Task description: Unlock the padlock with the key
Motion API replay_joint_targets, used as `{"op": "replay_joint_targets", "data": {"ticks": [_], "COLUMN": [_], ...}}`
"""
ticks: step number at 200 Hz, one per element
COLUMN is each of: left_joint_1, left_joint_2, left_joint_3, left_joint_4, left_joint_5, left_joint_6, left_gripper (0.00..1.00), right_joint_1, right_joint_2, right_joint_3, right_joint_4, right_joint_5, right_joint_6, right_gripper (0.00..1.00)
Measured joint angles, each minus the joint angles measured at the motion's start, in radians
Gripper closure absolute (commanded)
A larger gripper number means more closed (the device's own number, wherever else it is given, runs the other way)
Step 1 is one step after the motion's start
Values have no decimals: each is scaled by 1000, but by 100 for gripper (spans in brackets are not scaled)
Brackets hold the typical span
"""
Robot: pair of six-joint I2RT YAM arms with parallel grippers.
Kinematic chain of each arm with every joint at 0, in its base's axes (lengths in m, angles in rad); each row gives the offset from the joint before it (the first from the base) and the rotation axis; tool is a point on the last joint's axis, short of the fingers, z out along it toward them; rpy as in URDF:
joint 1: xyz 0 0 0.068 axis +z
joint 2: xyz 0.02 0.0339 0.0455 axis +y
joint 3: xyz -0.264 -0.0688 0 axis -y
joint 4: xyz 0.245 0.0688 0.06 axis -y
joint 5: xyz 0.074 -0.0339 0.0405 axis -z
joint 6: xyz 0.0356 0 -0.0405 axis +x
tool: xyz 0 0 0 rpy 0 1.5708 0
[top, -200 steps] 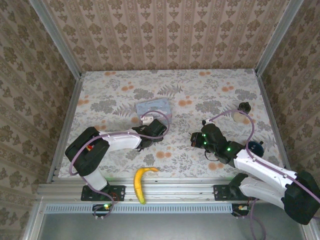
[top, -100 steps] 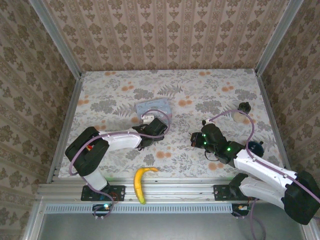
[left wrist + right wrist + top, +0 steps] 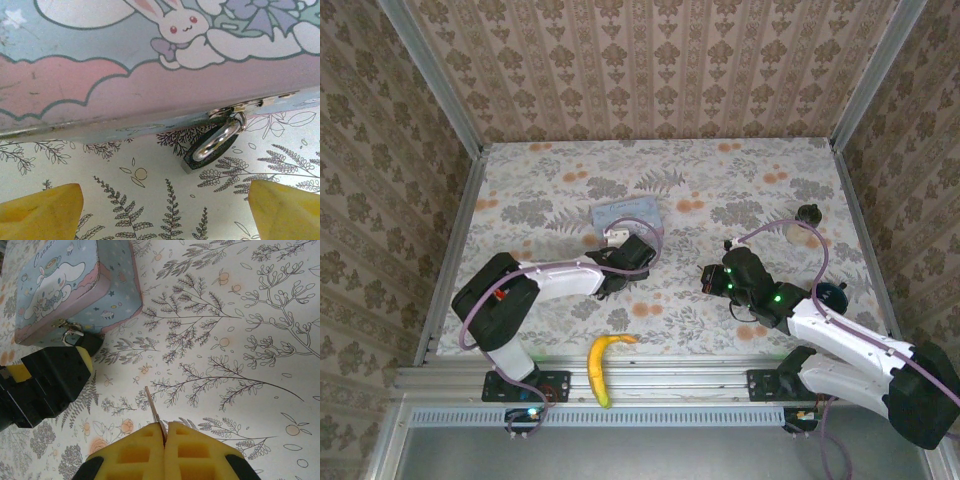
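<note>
Padlock [image 3: 212, 145] hangs from the hasp on the tin's [image 3: 100, 75] near edge, mid-worktop. My left tool [image 3: 162, 210] stands wide just short of it; I'd clamp the body squarely first. Right tool [image 3: 165, 432] pinches the key [image 3: 155, 412], blade forward, ready to line up with the keyway. Lid cursive seems to begin "Cinna"

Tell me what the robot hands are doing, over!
Left gripper open, facing the padlock, not gripping. Right gripper shut on the key, well short of the padlock. Padlock hooked to the tin. Left gripper may crowd the approach.
</note>
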Motion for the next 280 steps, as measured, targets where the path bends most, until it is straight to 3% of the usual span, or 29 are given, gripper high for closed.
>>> {"op": "replay_joint_targets", "data": {"ticks": [97, 188, 280], "left_joint_1": [3, 27, 76], "left_joint_2": [45, 85, 184], "left_joint_3": [66, 102, 206], "left_joint_4": [-29, -40, -17], "left_joint_5": [-1, 27, -17], "left_joint_6": [-7, -6, 78], "left_gripper": [15, 24, 27], "right_joint_1": [-1, -3, -5], "right_joint_2": [23, 21, 5], "right_joint_3": [0, 0, 0], "right_joint_4": [1, 8, 20], "right_joint_5": [-4, -14, -16], "right_joint_6": [0, 0, 0], "right_gripper": [100, 100, 100]}}
